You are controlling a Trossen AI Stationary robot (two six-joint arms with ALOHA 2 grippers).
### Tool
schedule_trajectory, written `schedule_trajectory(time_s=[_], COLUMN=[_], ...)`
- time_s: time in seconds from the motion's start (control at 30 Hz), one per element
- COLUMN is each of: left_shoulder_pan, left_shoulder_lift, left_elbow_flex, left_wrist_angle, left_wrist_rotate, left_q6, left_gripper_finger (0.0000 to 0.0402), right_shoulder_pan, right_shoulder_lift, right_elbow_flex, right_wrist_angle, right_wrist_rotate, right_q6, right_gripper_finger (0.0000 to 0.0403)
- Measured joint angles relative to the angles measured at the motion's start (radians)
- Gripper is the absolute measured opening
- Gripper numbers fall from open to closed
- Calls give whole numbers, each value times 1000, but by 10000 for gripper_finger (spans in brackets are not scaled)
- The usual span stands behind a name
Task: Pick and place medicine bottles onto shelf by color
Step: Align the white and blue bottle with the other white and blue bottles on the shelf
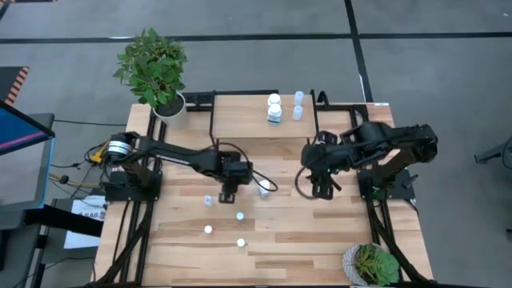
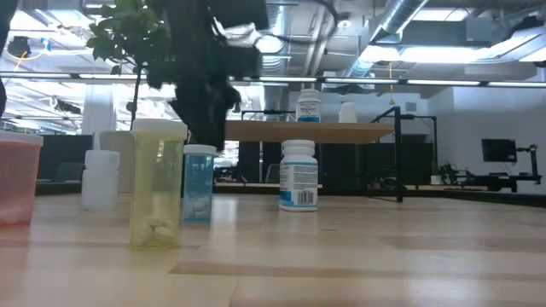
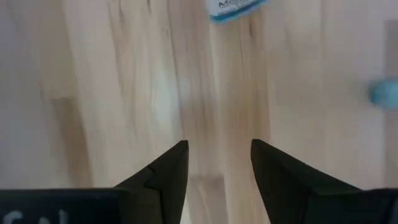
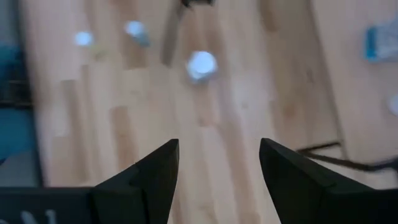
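Observation:
The shelf (image 1: pixel 248 118) stands at the table's far middle and carries two white bottles (image 1: pixel 274 107) and two pale ones (image 1: pixel 298 105). On the table stand a chunkier white bottle (image 1: pixel 264 192), a pale blue bottle (image 1: pixel 209 201) and three small bottles (image 1: pixel 238 215) nearer the front edge. My left gripper (image 1: pixel 227 194) hovers open and empty between the blue and the white bottle; its wrist view (image 3: pixel 217 144) shows bare wood between the fingers. My right gripper (image 1: pixel 322 190) is open and empty at the table's right middle (image 4: pixel 217 142).
A potted plant (image 1: pixel 156 68) stands at the far left corner and another (image 1: pixel 372 264) at the near right corner. In the low view a yellowish bottle (image 2: pixel 158 183), a blue one (image 2: pixel 199 183) and a white labelled one (image 2: pixel 299 175) stand in a row.

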Motion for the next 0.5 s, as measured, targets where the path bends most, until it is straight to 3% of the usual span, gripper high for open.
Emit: schedule_trajectory(time_s=[0.13, 0.27, 0.5], left_shoulder_pan=[0, -3, -5], left_shoulder_lift=[-106, -246, -516], left_elbow_flex=[-4, -72, -275], left_wrist_angle=[-130, -151, -82], left_wrist_rotate=[1, 22, 29], left_q6=[3, -4, -90], left_gripper_finger=[162, 162, 162], right_shoulder_pan=[51, 105, 136], right_shoulder_lift=[8, 7, 8], right_elbow_flex=[-148, -332, -650], right_wrist_angle=[-7, 94, 744], right_wrist_rotate=[116, 148, 185], right_q6=[158, 306, 320], right_gripper_finger=[244, 244, 244])
